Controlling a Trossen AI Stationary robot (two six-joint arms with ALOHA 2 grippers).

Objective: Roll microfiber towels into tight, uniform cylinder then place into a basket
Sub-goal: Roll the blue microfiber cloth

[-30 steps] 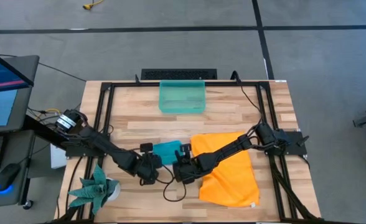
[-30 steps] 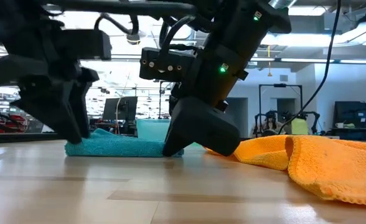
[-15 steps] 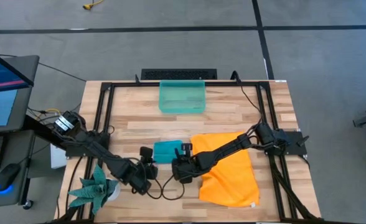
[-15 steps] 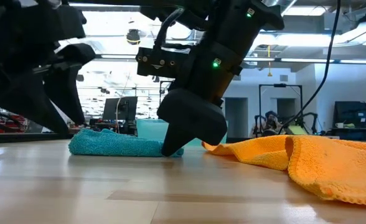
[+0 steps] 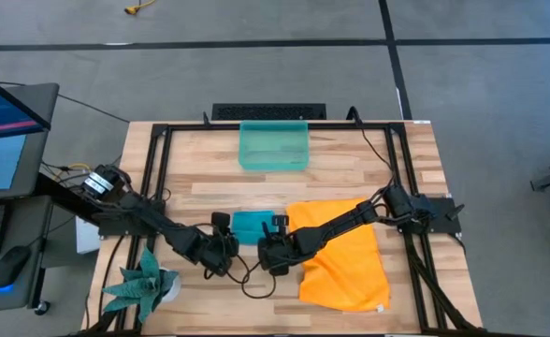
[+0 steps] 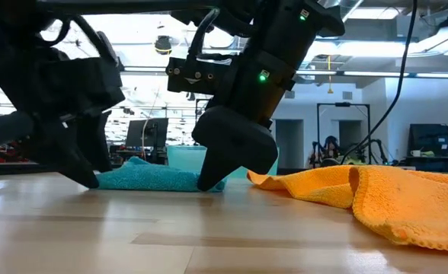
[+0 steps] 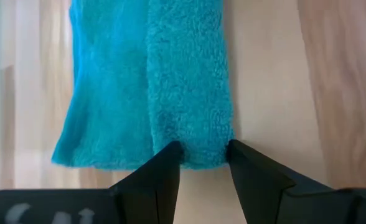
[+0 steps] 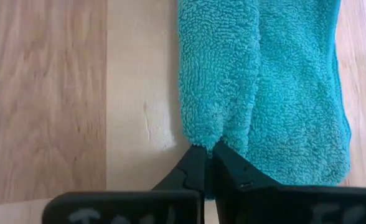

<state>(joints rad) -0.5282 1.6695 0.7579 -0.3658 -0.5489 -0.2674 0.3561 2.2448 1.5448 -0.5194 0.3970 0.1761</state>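
Note:
The teal towel lies mid-table, and its near edge is rolled into a thick fold running left to right. My left gripper stands open at the roll's left end, one fingertip on each side of it. At the roll's right end is my right gripper, shut on the towel. The orange towel lies spread and rumpled to the right. The teal-green basket stands at the table's far side. My left gripper comes in slanting down from the table's left, along the roll, its fingertips at the end edge of the roll; whether they touch the cloth I cannot tell. My right gripper pinches the roll's right end between its two fingers, which are nearly together. The fingers slant down from the table's right and lie along the roll. The towel rests on the table.
A green spiky plant stands at the near left corner. A black metal frame runs around the tabletop. A dark cable loops on the wood near the grippers. A desk with a monitor stands left of the table.
My left gripper drew back from the towel toward the table's near left edge, then came back down to the roll's left end. My right gripper stayed at the right end and turned a little. The towel's left end lies slightly straighter.

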